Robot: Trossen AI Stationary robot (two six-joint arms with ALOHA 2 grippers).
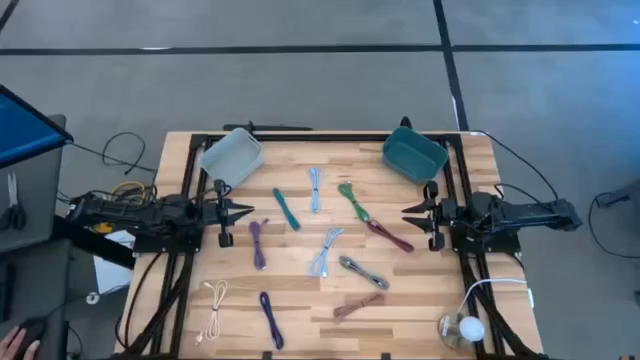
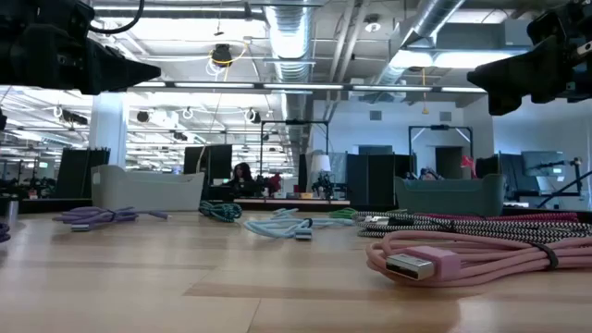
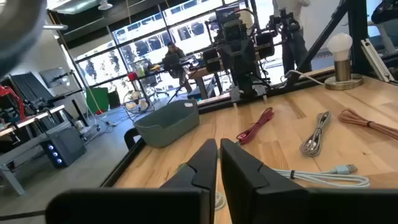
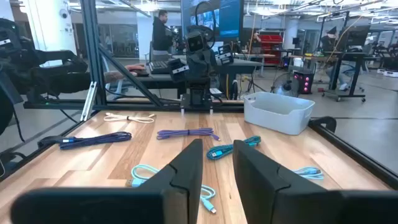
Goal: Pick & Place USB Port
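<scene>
High view: left hand point(image 1: 243, 211) pinched narrow, right hand point(image 1: 409, 212) slightly parted, both empty, parked at opposite counter point(image 1: 420, 300) edges. Between them, USB cables point(image 1: 325, 250) scattered loose, none gripped; grey bin point(image 1: 232, 156) and teal bin point(image 1: 414, 153) waiting behind, probably for sorting.

Coiled USB cables lie scattered across the wooden desk point(image 1: 420, 300) — teal point(image 1: 286, 209), light blue point(image 1: 316, 188), green point(image 1: 352, 199), maroon point(image 1: 389, 236), purple point(image 1: 258, 243), navy point(image 1: 270, 319), white point(image 1: 213, 308), grey point(image 1: 362, 270) and pink point(image 1: 358, 304) — between a pale bin point(image 1: 231, 156) and a teal bin point(image 1: 414, 154) at the far corners.
</scene>
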